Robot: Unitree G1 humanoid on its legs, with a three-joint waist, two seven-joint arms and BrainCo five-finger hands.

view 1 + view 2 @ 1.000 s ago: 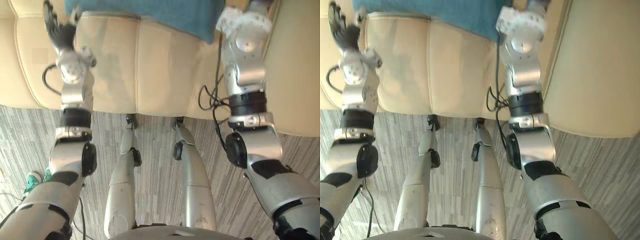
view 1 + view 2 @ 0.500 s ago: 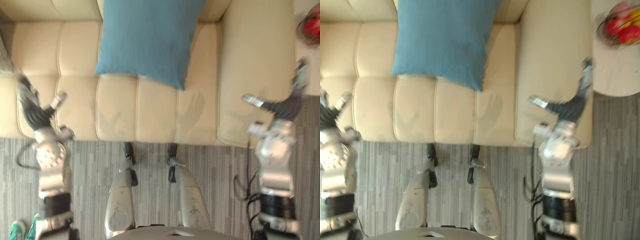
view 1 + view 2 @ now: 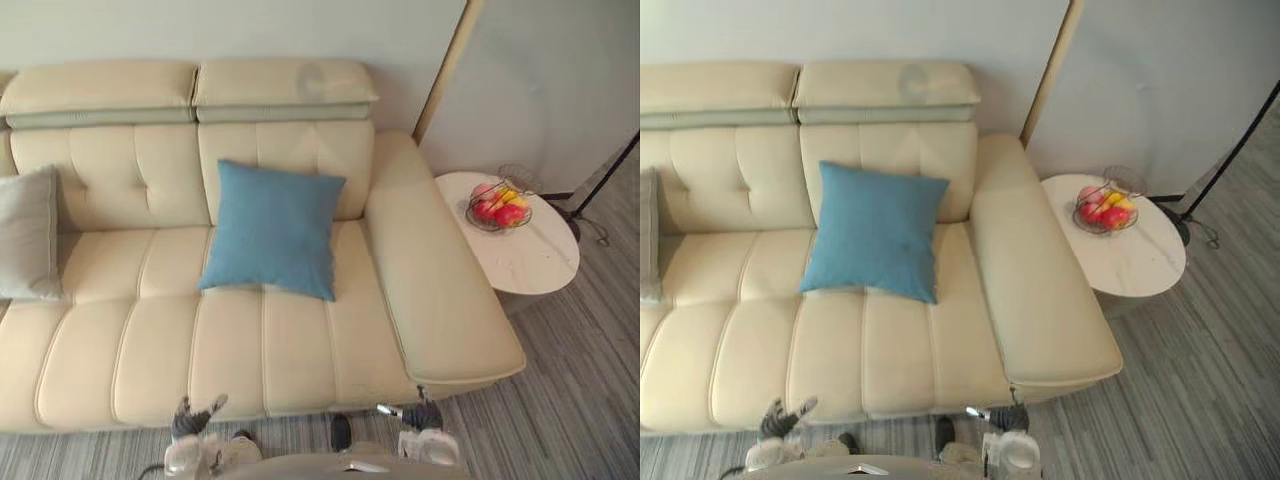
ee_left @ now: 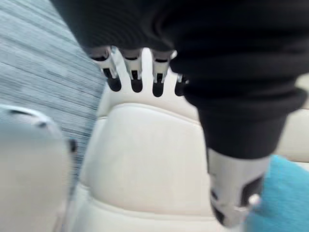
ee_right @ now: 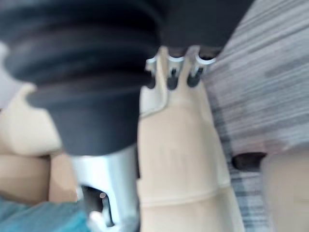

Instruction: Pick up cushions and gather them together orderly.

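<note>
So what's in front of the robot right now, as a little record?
Sofa: cream, long
Blue cushion: mid-seat, leaning on the backrest
Grey cushion: sofa's left end, apart from the blue one
Side table: round, white, right of sofa, bearing a fruit basket
Left hand: open, empty, low before the sofa
Right hand: open, empty, likewise low

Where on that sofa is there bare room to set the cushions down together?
The sofa is bare along its whole front seat, below the blue cushion. Also free: the seat between the grey cushion and the blue one. Tight: the sliver between the blue cushion and the armrest. The side table carries a fruit basket.
</note>
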